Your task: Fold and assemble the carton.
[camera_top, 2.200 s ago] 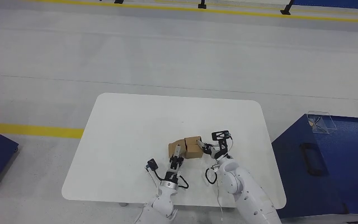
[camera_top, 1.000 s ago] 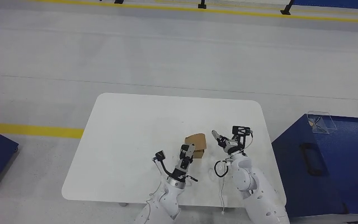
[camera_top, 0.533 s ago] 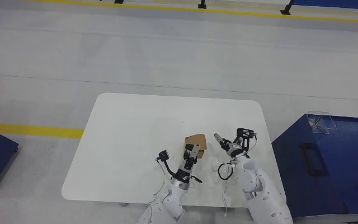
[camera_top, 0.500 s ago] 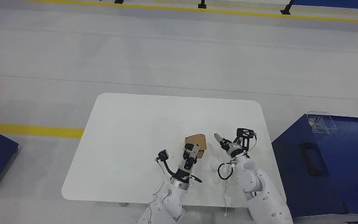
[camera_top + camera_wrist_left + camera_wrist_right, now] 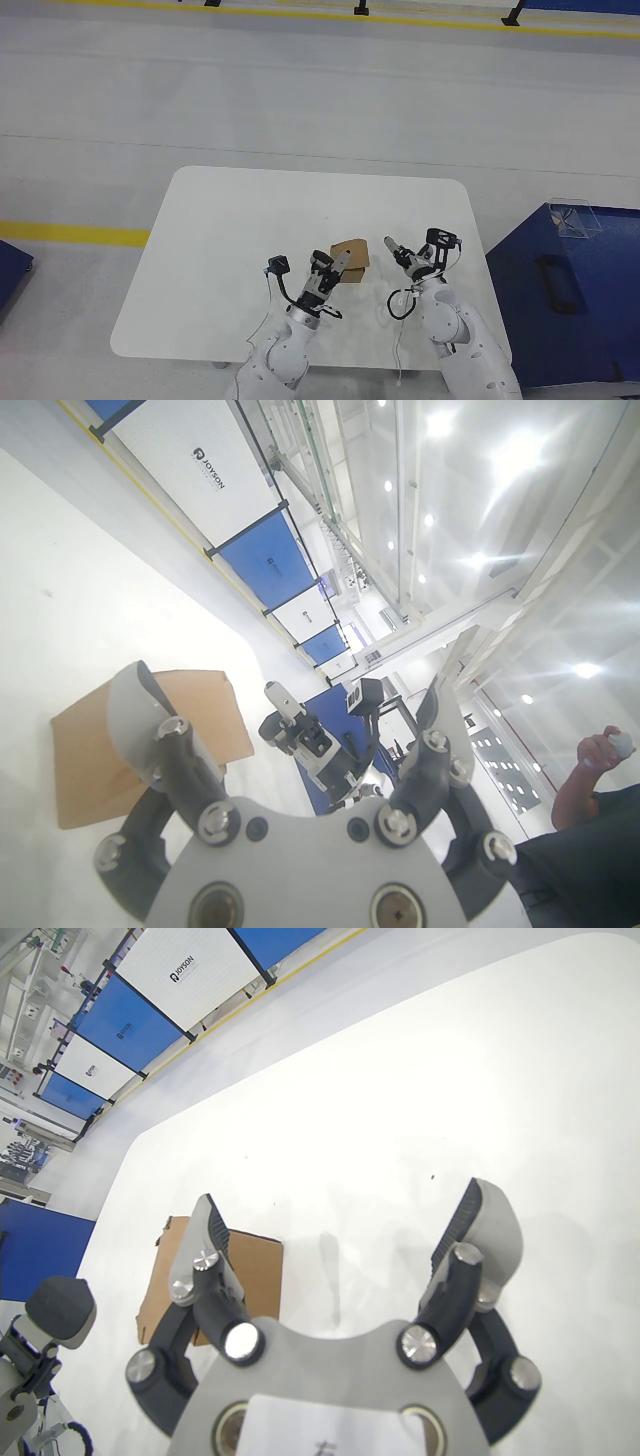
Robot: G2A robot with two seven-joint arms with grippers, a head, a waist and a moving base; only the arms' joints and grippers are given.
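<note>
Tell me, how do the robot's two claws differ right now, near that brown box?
The left gripper sits close by the carton, though I cannot tell whether it touches. The right gripper stands off to the carton's side, with bare table between them. The left gripper tilts up above level, while the right gripper aims roughly level across the table. Both are open and hold nothing.

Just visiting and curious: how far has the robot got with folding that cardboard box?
Done: the carton looks folded into a box shape, resting on the white table. In hand: nothing; the left gripper and right gripper are both open beside it, gripping nothing. Left: possibly tucking flaps; the views do not show whether any are loose.
</note>
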